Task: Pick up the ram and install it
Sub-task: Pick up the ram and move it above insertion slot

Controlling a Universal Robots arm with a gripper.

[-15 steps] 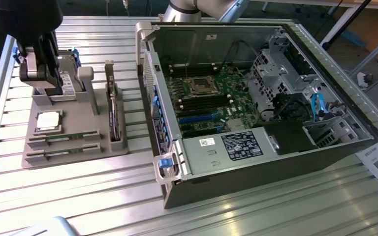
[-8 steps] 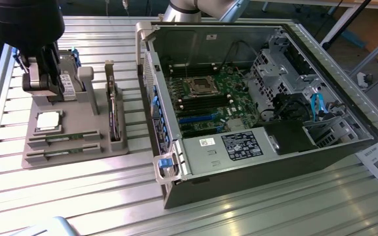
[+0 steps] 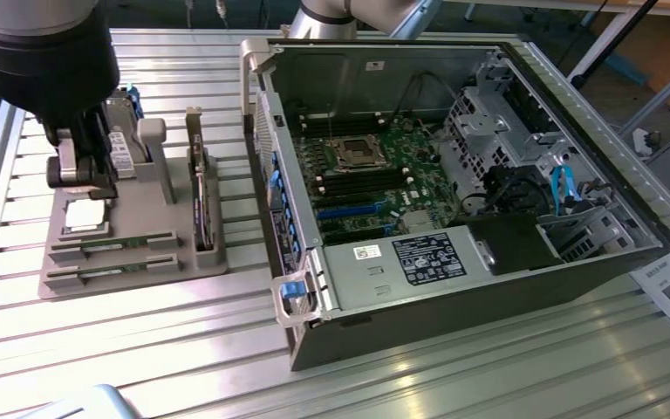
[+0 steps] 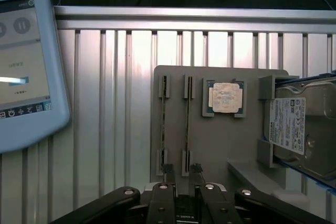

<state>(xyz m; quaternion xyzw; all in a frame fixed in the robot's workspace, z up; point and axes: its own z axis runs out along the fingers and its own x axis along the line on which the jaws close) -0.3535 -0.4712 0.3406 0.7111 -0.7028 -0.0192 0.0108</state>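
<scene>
Hovering jaws-spread, the gripper (image 4: 182, 168) should square up over the ram (image 3: 119, 244), at its five o'clock in the exterior view.

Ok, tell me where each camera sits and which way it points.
Exterior view: off the arm, high up, angled down at the table, with the holder on its left and the open case on its right; the arm and pincer show.
Wrist view: on the wrist, looking down onto the holder, drive and a tablet; the open pincer shows.
Shared: holder, two ram sticks, processor.
</scene>
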